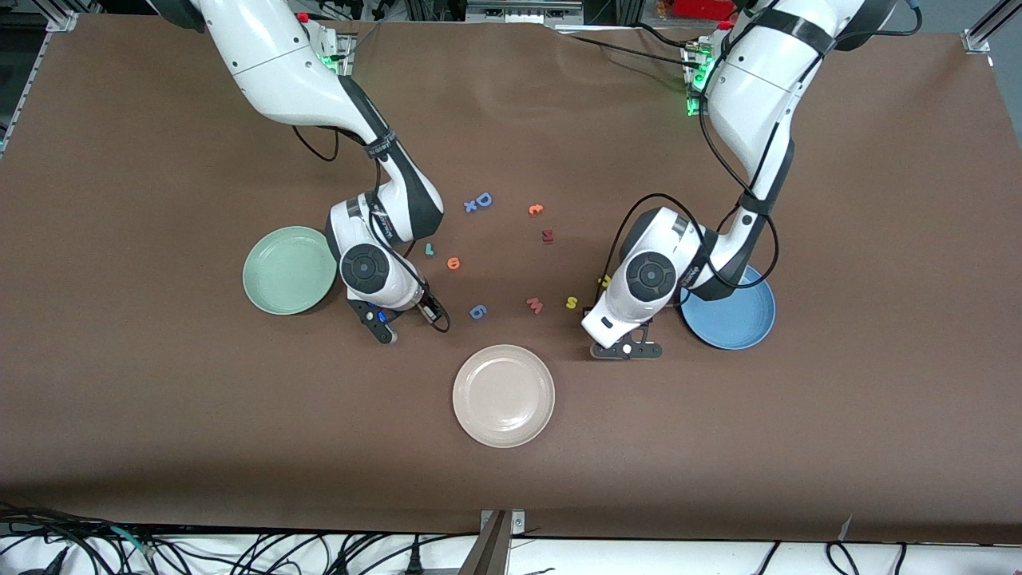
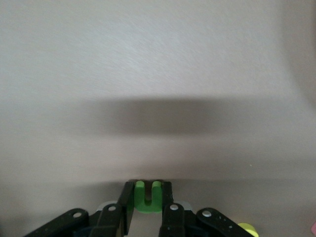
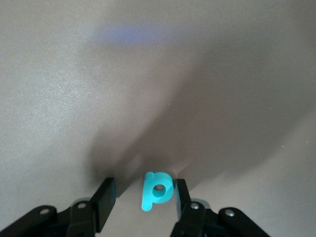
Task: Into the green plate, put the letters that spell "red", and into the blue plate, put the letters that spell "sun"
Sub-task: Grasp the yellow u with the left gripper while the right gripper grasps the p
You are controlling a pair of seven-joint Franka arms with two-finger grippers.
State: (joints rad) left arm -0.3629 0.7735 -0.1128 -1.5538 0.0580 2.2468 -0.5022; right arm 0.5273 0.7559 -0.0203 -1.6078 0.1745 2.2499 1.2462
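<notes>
Nearest the camera sits the cream plate [image 1: 503,395]. Left gripper [image 2: 147,205], beside the blue plate [image 1: 746,323], clamps the green "n" [image 2: 147,196]. Right gripper [image 3: 143,197], near the green plate [image 1: 289,270], straddles the teal "d" [image 3: 157,190], fingers apart.

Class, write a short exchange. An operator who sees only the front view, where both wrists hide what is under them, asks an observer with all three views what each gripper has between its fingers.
Operator: The left arm's wrist covers its gripper beside the blue plate. Is anything in it?
Observer: Yes. The left gripper is shut on the green "n".
Operator: And the right gripper beside the green plate?
Observer: The right gripper is open. Its jaws stand on either side of the teal "d", with a gap on one side, so it has no grip yet.
</notes>
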